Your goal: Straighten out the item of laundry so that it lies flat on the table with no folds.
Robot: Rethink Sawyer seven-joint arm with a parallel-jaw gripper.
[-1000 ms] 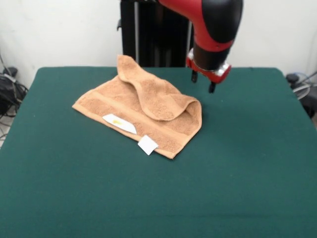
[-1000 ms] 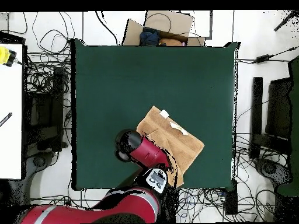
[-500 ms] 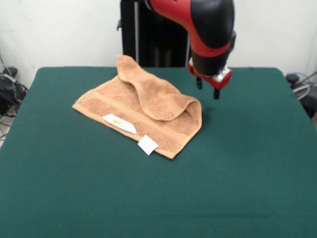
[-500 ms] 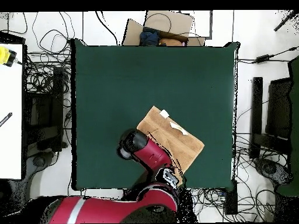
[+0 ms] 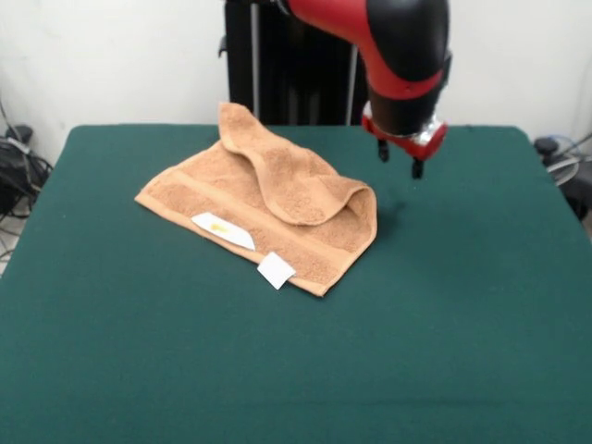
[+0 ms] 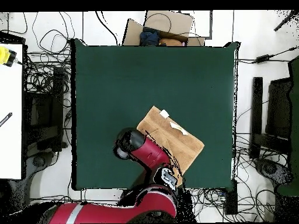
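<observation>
arm drifts sideways, towel untouched and still folded

the red and black arm (image 5: 393,42) has slid a little further toward the right of the front view over the last second, carrying the gripper (image 5: 400,162) away from the towel (image 5: 268,199) rather than onto it; its two short fingers hang slightly apart, holding nothing, above bare felt just beyond the towel's doubled-over edge. the towel has not shifted: it lies toward the robot's side of the green bench (image 5: 444,333), one flap folded back over the middle, two white tags (image 5: 276,269) showing along the front edge, so the flattening looks not yet begun. around the bench, tangled cables (image 6: 44,70) cover the floor, and a cardboard box (image 6: 166,26) sits past the far end.
</observation>
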